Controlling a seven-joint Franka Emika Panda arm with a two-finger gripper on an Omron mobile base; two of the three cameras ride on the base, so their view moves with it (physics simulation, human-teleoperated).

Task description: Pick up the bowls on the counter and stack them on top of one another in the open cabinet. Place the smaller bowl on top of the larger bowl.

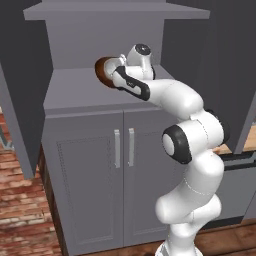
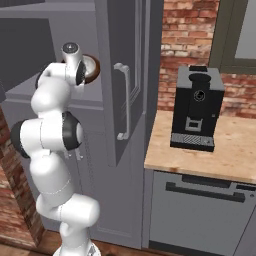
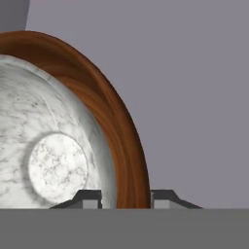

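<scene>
Robot arm (image 1: 192, 150): white with dark joints, rising from the floor in front of the cabinet and reaching up and forward into the shelf recess.

Cabinet doors (image 1: 90, 175): 2 panelled grey doors below the recess, shut, each with 1 silver bar handle at the centre seam.

Jaws (image 3: 125, 198): 2 dark finger tips, 1 on each side of a bowl rim. In the hand view the left tip (image 3: 87, 198) sits inside, against the white bowl's wall, and the right tip sits outside the brown rim. They are clenched on the rim.

Smaller bowl (image 3: 48, 151): glossy white with faint grey marbling and a round flat base, nested inside the brown bowl.

Larger bowl (image 1: 103, 71): dark brown wood with visible grain, at the gripper in the shelf recess, on the recess's left half in the left base view. Whether it rests on the shelf or is held just above it, I cannot tell.

Open cabinet (image 1: 75, 92): tall, matte grey, its upper door (image 2: 127, 75) swung open toward the room.

Table (image 2: 220, 150): light tan wood-grain top to the right of the cabinet, carrying 1 black coffee machine (image 2: 196, 107), with a grey dishwasher front (image 2: 200, 210) below it.

Back wall (image 2: 190, 30): red brick.
</scene>
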